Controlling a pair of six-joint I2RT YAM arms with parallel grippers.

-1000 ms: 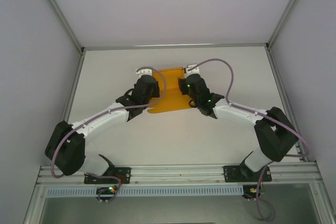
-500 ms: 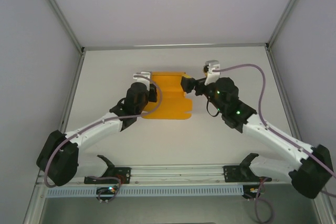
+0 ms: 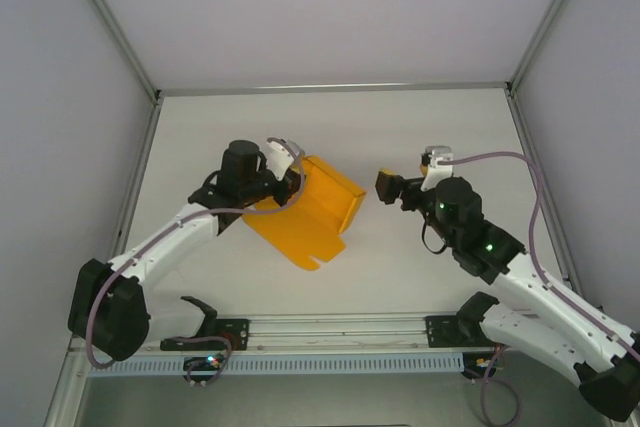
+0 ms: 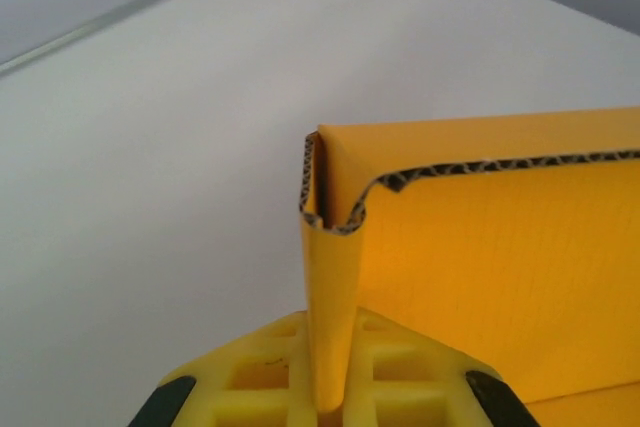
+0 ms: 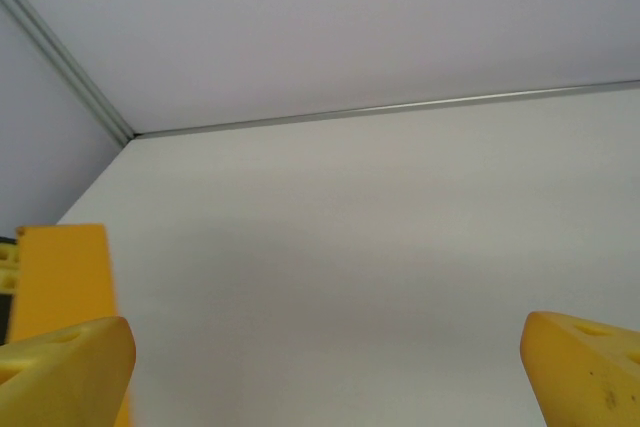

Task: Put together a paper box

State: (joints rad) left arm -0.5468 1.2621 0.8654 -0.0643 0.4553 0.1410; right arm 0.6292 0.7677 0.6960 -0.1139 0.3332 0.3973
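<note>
The paper box point(image 3: 310, 209) hangs tilted above the tabletop point(image 3: 450, 127), near its middle and a little toward 9 o'clock. It is held at its 10 o'clock corner by the left hand point(image 3: 288, 162). In the left wrist view that hand's pads are pressed together on an upright folded wall of the card. The fluted core shows along the cut edge, so this is thin corrugated board. I judge it light and fairly stiff across each panel, willing to bend only along its creases, and easy to crush at a raw edge. The smooth orange face may slip under a weak pinch. The best hold looks to be a doubled wall close to a crease, as now, or the opposite raised flap at about 3 o'clock for a second grip.

The right hand point(image 3: 388, 187) sits at 3 o'clock of the box, well apart from it, with its fingers point(image 5: 60, 372) spread wide and nothing between them.

Half a second ago the box hung squarer, farther toward 12 o'clock, with the right hand against its 3 o'clock edge. Since then the left hand has turned it, and the right hand has backed away
</note>
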